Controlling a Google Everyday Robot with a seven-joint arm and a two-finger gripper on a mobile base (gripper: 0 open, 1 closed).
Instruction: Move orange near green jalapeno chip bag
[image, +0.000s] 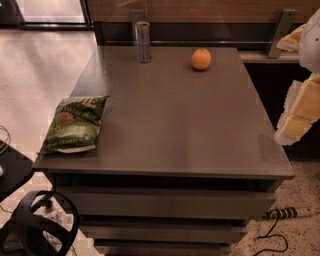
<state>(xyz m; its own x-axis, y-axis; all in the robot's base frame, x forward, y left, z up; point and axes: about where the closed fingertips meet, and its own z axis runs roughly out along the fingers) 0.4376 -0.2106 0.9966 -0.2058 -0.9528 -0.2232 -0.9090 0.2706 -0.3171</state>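
The orange (201, 59) sits on the grey table (175, 120) at the far side, right of centre. The green jalapeno chip bag (73, 125) lies flat at the table's front left corner, its whitish bottom edge toward the front. My gripper (295, 122) shows as white and pale yellow parts at the right edge of the view, beyond the table's right side and well away from the orange and the bag. It holds nothing that I can see.
A tall silver can (143, 42) stands at the table's far edge, left of the orange. Black headphones (37, 225) and cables lie on the floor at the front left. A power strip (285, 214) lies on the floor at the right.
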